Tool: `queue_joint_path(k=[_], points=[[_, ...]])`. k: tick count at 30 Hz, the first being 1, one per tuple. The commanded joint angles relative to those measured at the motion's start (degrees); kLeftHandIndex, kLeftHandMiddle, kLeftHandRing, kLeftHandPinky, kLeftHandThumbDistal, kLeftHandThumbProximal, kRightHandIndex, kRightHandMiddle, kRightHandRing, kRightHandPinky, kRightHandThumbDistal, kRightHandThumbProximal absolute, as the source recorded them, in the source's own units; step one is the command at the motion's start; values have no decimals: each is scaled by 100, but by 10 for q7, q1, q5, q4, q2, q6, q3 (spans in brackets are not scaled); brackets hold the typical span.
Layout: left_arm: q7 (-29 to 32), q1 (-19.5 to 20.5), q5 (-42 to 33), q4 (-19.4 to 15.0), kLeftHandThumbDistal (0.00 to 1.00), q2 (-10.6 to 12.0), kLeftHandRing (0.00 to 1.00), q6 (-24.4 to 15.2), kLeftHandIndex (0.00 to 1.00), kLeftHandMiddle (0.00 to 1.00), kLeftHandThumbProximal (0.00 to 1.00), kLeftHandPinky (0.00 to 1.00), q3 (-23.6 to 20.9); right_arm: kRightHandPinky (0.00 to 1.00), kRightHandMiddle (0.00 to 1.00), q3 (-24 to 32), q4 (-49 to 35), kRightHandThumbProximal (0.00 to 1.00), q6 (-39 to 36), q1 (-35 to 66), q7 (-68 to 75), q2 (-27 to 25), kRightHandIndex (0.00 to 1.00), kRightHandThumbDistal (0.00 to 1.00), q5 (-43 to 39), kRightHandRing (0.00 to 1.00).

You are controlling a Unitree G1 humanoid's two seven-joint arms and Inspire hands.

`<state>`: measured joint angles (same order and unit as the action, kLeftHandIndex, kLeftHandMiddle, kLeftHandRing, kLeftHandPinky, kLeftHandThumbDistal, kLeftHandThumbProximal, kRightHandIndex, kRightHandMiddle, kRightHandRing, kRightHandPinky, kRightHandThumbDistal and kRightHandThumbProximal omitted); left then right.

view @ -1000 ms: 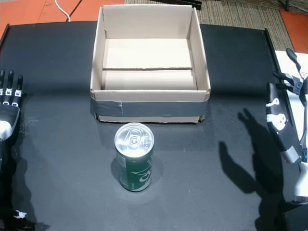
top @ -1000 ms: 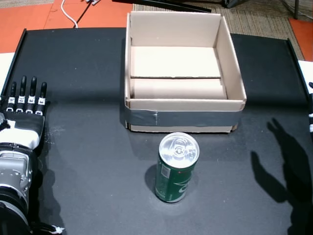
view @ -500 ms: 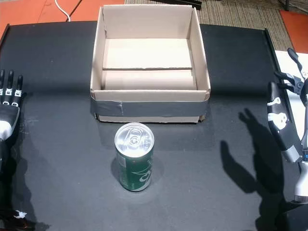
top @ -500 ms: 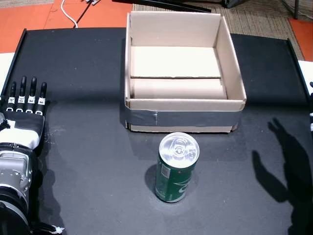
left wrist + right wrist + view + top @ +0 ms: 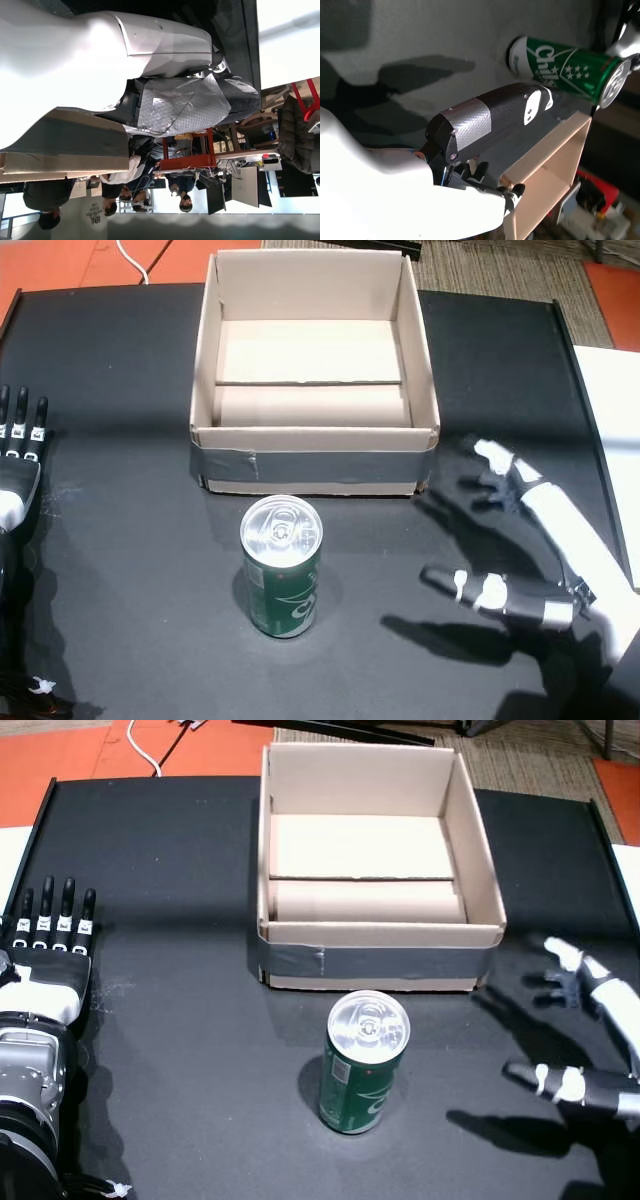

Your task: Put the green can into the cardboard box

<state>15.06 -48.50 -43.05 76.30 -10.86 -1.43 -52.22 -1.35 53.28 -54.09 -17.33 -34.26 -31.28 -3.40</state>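
Note:
The green can (image 5: 362, 1065) (image 5: 281, 570) stands upright on the black table, just in front of the cardboard box (image 5: 380, 933) (image 5: 312, 438). The box sits open-topped with nothing inside. My right hand (image 5: 605, 1000) (image 5: 558, 540) hovers to the right of the can with fingers and thumb spread, open, not touching it. In the right wrist view its thumb (image 5: 490, 117) points toward the can (image 5: 565, 65), with the box (image 5: 555, 165) beyond. Far left, my left hand (image 5: 45, 960) (image 5: 15, 470) lies flat on the table, fingers straight, holding nothing.
The black table (image 5: 180, 1020) has raised rims along its left and right sides. White surfaces (image 5: 610, 410) flank it, with orange floor and a white cable (image 5: 140, 750) behind. Several people and furniture (image 5: 185, 160) show in the left wrist view.
My right hand has swung in from the table's right edge toward the can, fingers spread. The can, the box and my left hand have not moved.

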Motion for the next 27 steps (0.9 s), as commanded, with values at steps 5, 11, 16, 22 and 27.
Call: queue_joint_path(k=[5, 11, 16, 22, 27], points=[[-6, -1, 2, 1, 0, -2, 79, -1, 73, 72, 100, 93, 2, 97, 86, 15, -23, 53, 55, 14, -88, -12, 76, 100, -42, 90], [-2, 0, 2, 1, 0, -1, 81, -2, 76, 74, 100, 93, 2, 99, 86, 30, -21, 56, 46, 13, -105, 1, 79, 100, -51, 92], [0, 0, -2, 1, 0, -1, 81, 2, 75, 74, 100, 92, -1, 99, 85, 30, 0, 53, 44, -12, -150, 35, 78, 100, -78, 89], [-5, -1, 2, 1, 0, 2, 79, -2, 72, 71, 100, 90, 2, 100, 84, 31, 44, 54, 66, -69, -199, 60, 78, 100, -79, 89], [4, 2, 2, 1, 0, -1, 78, 2, 70, 70, 100, 90, 3, 100, 86, 21, 74, 53, 55, -111, -192, 73, 79, 100, -51, 91]])
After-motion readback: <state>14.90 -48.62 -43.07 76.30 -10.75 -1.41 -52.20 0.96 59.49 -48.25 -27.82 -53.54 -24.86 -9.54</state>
